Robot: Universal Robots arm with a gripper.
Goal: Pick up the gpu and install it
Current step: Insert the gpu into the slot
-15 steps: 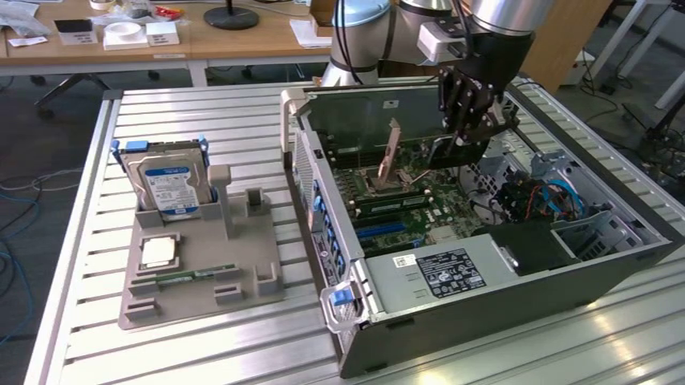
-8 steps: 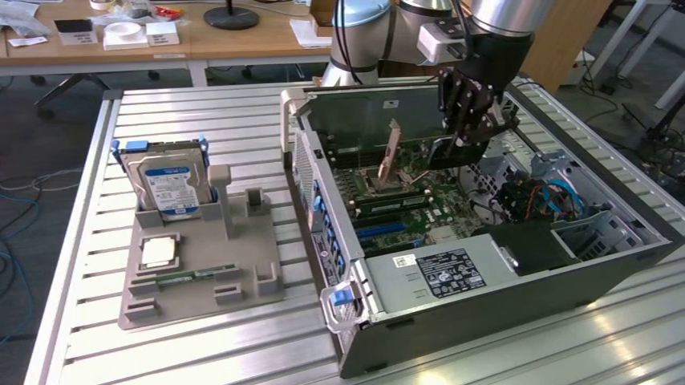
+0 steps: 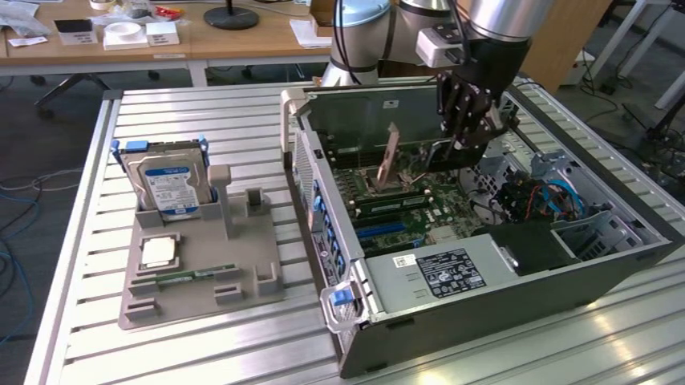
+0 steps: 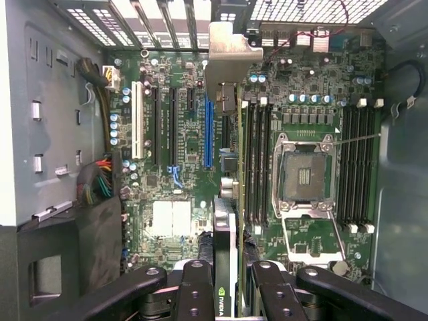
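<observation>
fingers (image 4: 194,287): I've got them partway closed, clamped on the gpu (image 4: 226,247)
gpu: edge-on above the motherboard (image 4: 180,167) inside the open case (image 3: 482,297), near the blue slot (image 4: 208,134)
worktop (image 3: 214,112): slatted metal, grey parts stand (image 3: 204,265) on the exterior view's left of the case
room: wooden desks (image 3: 246,44) at the far side, cables (image 3: 22,188) on the floor

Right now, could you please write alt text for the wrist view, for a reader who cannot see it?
The gripper clamps the gpu edge-on, its silver bracket at the far end, over the motherboard inside an open computer case. An empty CPU socket sits between rows of memory slots.
</observation>
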